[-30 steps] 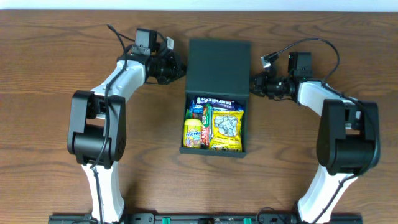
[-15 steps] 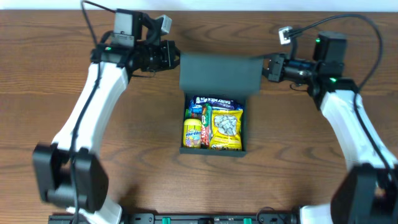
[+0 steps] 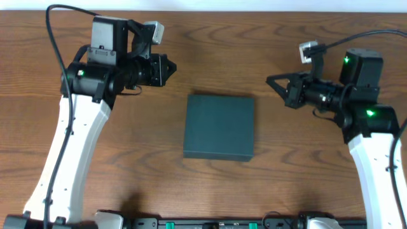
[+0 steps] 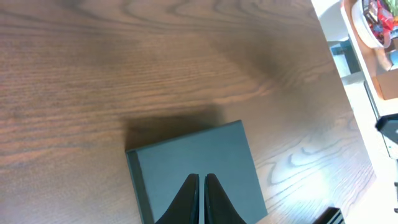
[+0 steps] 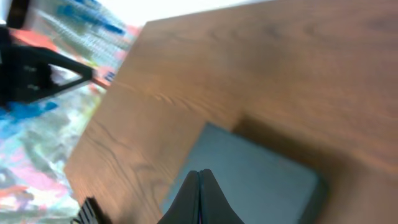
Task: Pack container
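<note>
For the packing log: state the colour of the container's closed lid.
Dark teal-green, plain and matte; the container shows best in the overhead view.

L gripper (image 4: 200, 186) held aloft, fingers pressed together, pointed inward-down. R gripper (image 5: 199, 180) same: fingers pinched closed, tilted twd centre.

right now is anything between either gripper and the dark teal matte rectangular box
Nothing visible. Only brown wooden table lies between the closed dark teal matte rectangular box and the left gripper, and likewise the right gripper.
</note>
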